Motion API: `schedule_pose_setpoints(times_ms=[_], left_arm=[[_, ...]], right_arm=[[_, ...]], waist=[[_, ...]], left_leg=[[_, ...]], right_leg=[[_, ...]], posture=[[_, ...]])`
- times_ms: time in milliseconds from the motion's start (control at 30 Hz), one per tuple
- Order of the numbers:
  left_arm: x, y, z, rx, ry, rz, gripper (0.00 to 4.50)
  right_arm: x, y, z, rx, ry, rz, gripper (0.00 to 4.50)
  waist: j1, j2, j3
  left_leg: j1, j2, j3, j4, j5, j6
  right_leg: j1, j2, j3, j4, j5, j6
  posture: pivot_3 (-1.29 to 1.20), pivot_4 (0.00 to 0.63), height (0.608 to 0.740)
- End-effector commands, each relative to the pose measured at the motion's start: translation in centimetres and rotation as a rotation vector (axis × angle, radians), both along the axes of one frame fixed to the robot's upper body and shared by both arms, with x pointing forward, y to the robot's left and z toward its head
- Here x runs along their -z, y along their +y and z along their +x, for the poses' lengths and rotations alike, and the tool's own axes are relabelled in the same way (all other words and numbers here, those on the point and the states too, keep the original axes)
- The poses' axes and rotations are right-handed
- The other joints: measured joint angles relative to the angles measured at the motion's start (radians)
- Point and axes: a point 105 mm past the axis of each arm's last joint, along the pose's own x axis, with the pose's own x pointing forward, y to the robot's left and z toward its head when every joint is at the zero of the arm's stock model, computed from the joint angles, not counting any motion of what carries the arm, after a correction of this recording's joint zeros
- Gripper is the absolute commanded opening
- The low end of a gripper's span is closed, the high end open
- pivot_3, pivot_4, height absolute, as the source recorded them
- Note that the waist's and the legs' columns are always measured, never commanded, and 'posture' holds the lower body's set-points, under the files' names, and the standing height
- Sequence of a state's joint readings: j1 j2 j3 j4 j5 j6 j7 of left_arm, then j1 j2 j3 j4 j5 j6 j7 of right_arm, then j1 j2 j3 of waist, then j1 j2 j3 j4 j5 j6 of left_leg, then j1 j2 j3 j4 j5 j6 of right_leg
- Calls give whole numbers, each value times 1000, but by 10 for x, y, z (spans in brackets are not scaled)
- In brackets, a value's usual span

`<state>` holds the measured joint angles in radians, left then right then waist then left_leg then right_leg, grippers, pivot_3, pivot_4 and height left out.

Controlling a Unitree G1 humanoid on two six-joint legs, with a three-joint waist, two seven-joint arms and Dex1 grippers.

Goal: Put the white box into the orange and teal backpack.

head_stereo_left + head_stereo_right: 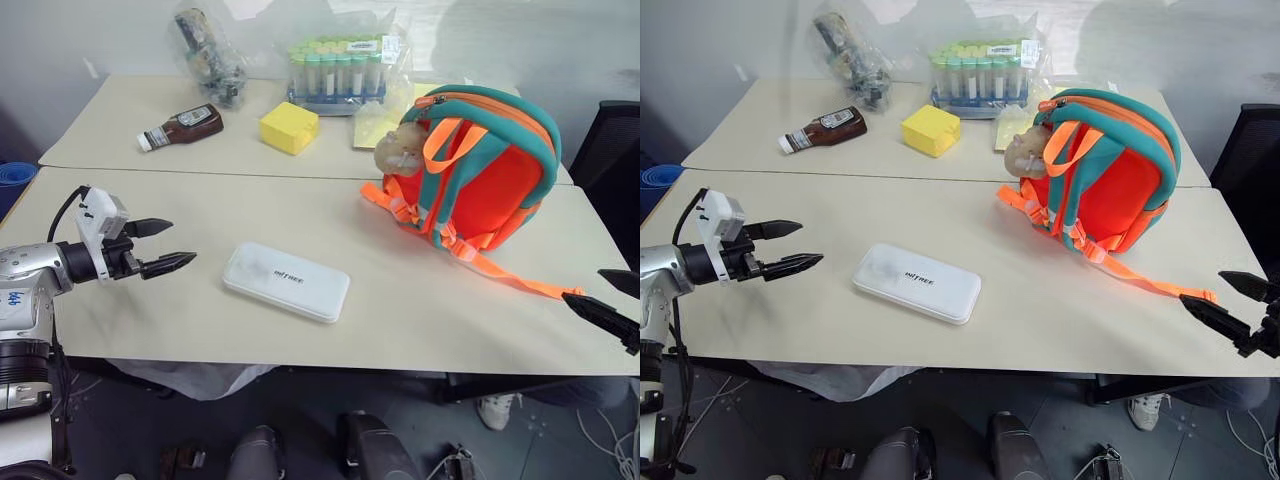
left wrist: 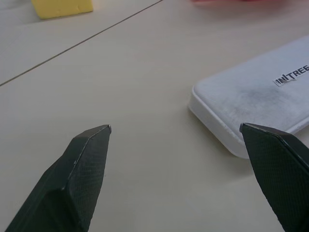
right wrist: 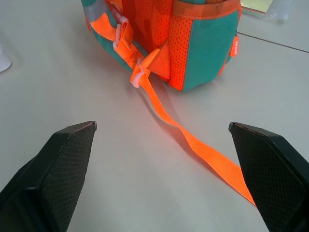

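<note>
Two grippers hover wide apart and empty: the left gripper (image 1: pixel 165 246) beside the box (image 1: pixel 286 281), which lies flat near the table's (image 1: pixel 200 330) front edge, the right gripper (image 1: pixel 1225 303) by the right edge, near the strap end of the backpack (image 1: pixel 480 170), which stands well behind the box, bare tabletop between.

Bare table (image 1: pixel 180 310) lies between the left gripper (image 1: pixel 168 246) and the white box (image 1: pixel 286 282). The backpack's orange strap (image 3: pixel 193 145) trails across the tabletop before the right gripper (image 1: pixel 1230 305).
</note>
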<state>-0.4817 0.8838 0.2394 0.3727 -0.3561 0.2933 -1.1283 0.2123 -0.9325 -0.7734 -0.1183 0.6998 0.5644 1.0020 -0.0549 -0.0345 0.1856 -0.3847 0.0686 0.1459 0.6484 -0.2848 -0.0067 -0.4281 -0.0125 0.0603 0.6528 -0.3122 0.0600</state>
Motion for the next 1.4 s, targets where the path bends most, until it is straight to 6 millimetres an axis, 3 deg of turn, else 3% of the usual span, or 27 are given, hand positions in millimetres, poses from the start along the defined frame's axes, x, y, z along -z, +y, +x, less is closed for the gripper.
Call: schedule_pose_setpoints(times_ms=[33, 533, 633, 667, 767, 833, 967, 1133, 1400], left_arm=[[-17, 2, 0, 6, -64, -4, 4490], [-13, 3, 5, -16, -57, 45, 4490], [-4, 1, 8, -13, -40, 94, 4490], [2, -2, 12, -17, -29, 121, 4309], [18, -14, 17, 12, 2, 198, 3632], [26, -21, 21, 35, 11, 250, 3031], [38, -38, 28, 76, 10, 307, 1747], [44, -54, 32, 135, 8, 336, 107], [42, -85, 25, 251, 55, 272, 17]], right_arm=[[-13, 5, -1, -22, -39, -15, 4500], [-12, 22, 6, -29, -34, -42, 4500], [-13, 30, 14, -41, -51, -86, 4500], [-10, 37, 17, -59, -43, -101, 4500], [1, 62, 20, -160, -1, -120, 3904], [11, 89, 19, -273, 37, -148, 3274], [29, 137, 18, -456, 70, -187, 1841], [45, 175, 29, -567, 72, -178, 51], [69, 191, 57, -507, 96, -221, 2]], waist=[[0, 0, 0], [-1, 0, 0], [-2, 0, 0], [-1, 0, 0], [0, 0, 0], [1, 0, 0], [-1, 0, 0], [0, -1, 0], [2, -1, 0]], left_leg=[[0, 0, 0, 0, 0, 0], [0, 0, 0, 1, 1, -1], [0, 0, 0, 1, 1, -1], [0, 0, 0, 2, 1, -1], [0, 0, 0, 2, 1, 0], [0, 0, 0, 2, 1, -1], [-1, 1, 0, 3, 1, -1], [-1, 1, 0, 6, 1, -2], [-3, 1, 1, 10, 1, -2]], right_leg=[[0, 0, 0, 0, 0, 0], [0, 0, 0, 1, 0, 0], [0, 0, 0, 1, 0, 0], [0, 0, 0, 1, 0, 0], [0, 0, 0, 2, 0, 0], [0, 1, 0, 2, 0, 0], [-1, 1, 0, 2, 0, 0], [-1, 1, 0, 4, 0, 1], [-2, 1, 0, 5, 0, 0]], posture=[[0, 150, 740], [0, 150, 740], [0, 150, 740], [0, 150, 740], [0, 150, 740], [0, 150, 740], [0, 150, 740], [0, 150, 740], [0, 150, 740]])
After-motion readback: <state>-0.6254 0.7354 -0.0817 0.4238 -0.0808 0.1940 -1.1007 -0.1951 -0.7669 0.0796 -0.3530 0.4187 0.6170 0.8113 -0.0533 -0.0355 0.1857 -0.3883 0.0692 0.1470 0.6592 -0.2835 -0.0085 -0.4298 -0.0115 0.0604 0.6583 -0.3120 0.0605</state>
